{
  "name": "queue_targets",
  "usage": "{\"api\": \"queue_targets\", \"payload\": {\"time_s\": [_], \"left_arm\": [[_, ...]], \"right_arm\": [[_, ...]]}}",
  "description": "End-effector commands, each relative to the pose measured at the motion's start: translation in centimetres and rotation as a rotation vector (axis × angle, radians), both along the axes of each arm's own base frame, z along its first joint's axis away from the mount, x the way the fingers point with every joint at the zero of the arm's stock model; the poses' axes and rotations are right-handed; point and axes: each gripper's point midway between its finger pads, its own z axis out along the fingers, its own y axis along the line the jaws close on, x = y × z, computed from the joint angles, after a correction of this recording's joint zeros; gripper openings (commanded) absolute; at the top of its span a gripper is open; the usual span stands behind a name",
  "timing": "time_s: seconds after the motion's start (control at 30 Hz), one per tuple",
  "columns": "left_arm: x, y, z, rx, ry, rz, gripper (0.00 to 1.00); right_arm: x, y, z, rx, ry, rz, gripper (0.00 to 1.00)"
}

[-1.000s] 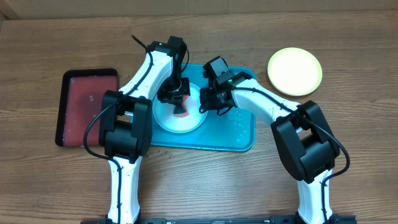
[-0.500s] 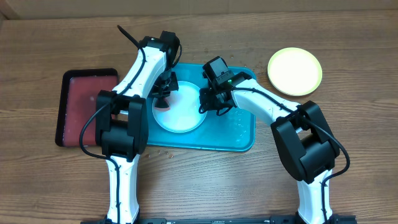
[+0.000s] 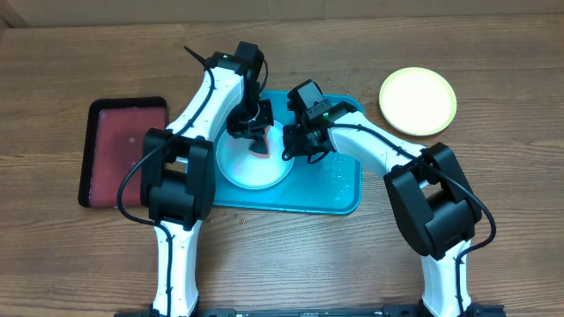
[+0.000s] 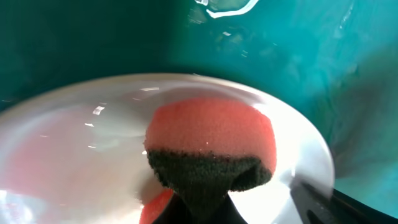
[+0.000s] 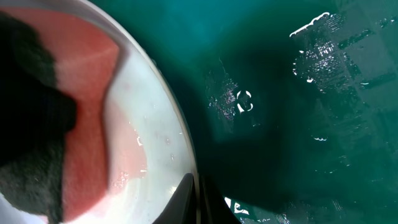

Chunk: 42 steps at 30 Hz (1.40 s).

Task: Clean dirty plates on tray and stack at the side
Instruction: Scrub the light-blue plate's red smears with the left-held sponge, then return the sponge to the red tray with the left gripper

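Wht plate on turq. tray.

The overhead camera looks straight down on the whole table. My wrist cameras are very near the plate: left slanted low, right facing down. All share the sponge.

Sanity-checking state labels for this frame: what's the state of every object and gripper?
left gripper: shut on sponge
sponge: pressed on white plate
white plate: in turquoise tray, wet-looking
right gripper: shut on white plate's rim
turquoise tray: flat on table, droplets on its floor
yellow-green plate: on table outside tray, looks clean
dark red tray: flat on table, no arm on it
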Motion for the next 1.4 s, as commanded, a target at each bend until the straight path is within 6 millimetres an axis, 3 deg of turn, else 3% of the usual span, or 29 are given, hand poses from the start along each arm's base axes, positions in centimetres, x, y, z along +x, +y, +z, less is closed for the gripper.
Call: {"api": "queue_targets", "payload": {"time_s": [0.0,0.13,0.23,0.37,0.47,0.57,0.83,1.0,1.17,1.37], "left_arm": [[-1.8,-1.0,-1.5,-0.019,0.064,-0.038,0.04],[-3.8,-1.1,-2.3,0.002,0.126,-0.065,0.04],[-4.6,0.3,-2.4,0.075,0.143,-0.117,0.04],[-4.6,5.9,-2.1,0.364,0.143,-0.091,0.04],[-4.2,10.2,-0.6,0.581,0.127,-0.014,0.04],[-3.4,12.2,1.0,0.658,0.102,0.046,0.04],[0.9,13.4,5.8,0.547,-0.029,0.202,0.04],[2.2,17.6,8.9,0.462,-0.073,0.351,0.04],[0.7,23.1,8.3,0.355,0.008,0.484,0.04],[-0.5,27.1,5.6,0.197,0.058,0.583,0.04]], "right_arm": [[-0.2,-1.4,-1.4,-0.056,0.019,-0.01,0.04],[-0.2,-1.4,-1.4,-0.056,0.019,-0.01,0.04],[-0.2,-1.4,-1.4,-0.057,0.02,-0.01,0.04],[-0.2,-1.5,-1.4,-0.057,0.02,-0.01,0.04],[-0.2,-1.5,-1.4,-0.057,0.02,-0.01,0.04],[-0.2,-1.5,-1.4,-0.057,0.02,-0.01,0.04],[-0.4,-1.6,-1.5,-0.063,0.03,-0.01,0.04],[-0.6,-1.7,-1.6,-0.067,0.036,-0.01,0.04],[-0.4,-1.6,-1.5,-0.061,0.027,-0.01,0.04],[0.0,-1.3,-1.3,-0.051,0.01,-0.011,0.04]]}}
